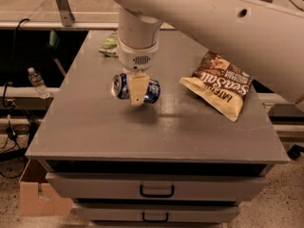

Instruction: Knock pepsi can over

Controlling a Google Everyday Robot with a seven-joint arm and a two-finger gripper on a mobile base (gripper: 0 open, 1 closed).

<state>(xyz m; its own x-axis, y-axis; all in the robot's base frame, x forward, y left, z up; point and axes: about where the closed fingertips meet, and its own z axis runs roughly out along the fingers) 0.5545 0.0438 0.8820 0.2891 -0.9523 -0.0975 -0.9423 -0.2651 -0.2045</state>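
I see the white arm point(228, 27) filling the upper right of the frame, over the grey drawer cabinet point(95, 127). A Sea Salt chip bag point(218, 84) lies right of centre and a green bag point(110, 44) sits at the top edge. The gripper point(137, 89) is at centre, opening over the middle of the pepsi can point(153, 90), which is lying sideways. A clear bottle point(37, 82) sits far left, off the cabinet.
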